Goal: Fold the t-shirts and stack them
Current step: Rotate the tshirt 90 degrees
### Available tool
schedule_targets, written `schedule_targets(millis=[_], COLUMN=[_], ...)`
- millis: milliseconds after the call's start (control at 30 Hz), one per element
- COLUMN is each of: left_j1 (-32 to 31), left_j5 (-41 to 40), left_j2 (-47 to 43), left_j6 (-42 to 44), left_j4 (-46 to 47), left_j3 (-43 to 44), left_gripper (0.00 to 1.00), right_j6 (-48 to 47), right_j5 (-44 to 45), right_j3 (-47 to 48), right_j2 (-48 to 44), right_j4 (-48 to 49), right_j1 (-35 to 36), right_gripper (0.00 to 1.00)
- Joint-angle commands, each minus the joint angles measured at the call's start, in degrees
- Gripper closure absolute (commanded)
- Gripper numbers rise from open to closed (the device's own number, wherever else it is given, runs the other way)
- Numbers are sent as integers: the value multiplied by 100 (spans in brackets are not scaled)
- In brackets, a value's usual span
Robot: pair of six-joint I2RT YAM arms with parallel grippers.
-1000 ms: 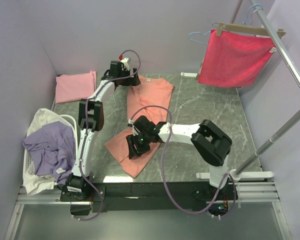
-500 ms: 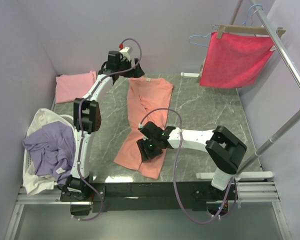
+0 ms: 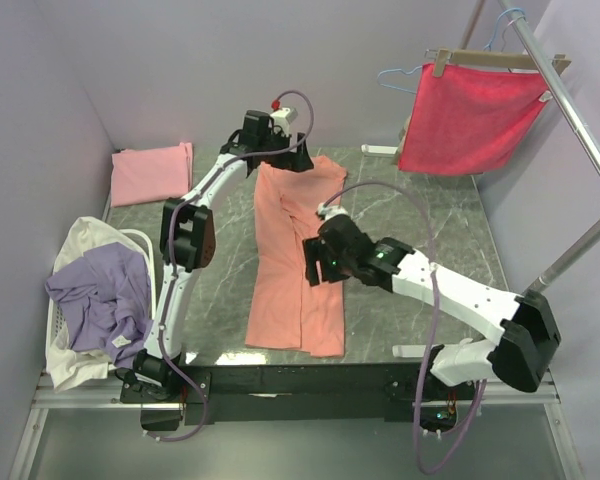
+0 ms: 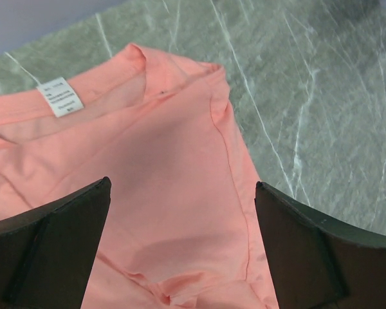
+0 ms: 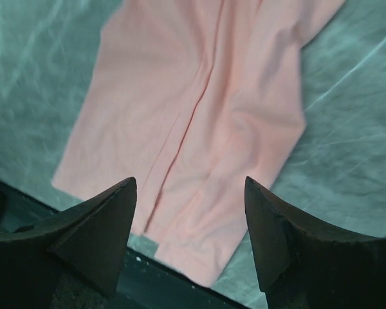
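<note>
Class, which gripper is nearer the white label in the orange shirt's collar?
Left. The left gripper hangs over the shirt right by the label; the right gripper is over its middle, well away.

Nothing legible anywhere; only one bearer of print: a small white neck label (image 4: 60, 96), sewn inside the collar of the salmon-orange t-shirt (image 4: 174, 135); seen in the left wrist view, lying ahead of the left gripper (image 4: 182, 187), out beyond the finger on the left of that view; several short lines of grey print across it, blurred and too small to make out as letters, numbers or a brand.
</note>
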Motion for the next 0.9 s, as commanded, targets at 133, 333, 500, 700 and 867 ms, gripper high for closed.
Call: schedule_targets(millis=[133, 333, 500, 700, 867], left_j1=[10, 1, 1, 168, 458], left_j5=[-215, -355, -610, -996, -831], left_j2=[371, 828, 1091, 1462, 1697], left_j6=[206, 232, 215, -22, -539], left_j4=[-60, -236, -8, 228, 538], left_j3=[-109, 295, 418, 1071, 1437], left_gripper=[1, 1, 1, 0, 1], right_j6=[-59, -60, -68, -51, 2], right_j5=[471, 286, 75, -214, -549], right_j3=[362, 485, 661, 758, 889], right_j2=[-163, 57, 373, 821, 1295], right_j4=[96, 315, 447, 579, 720], right_j1=[-947, -1273, -1309, -1326, -1422], right_gripper=[25, 25, 25, 25, 26])
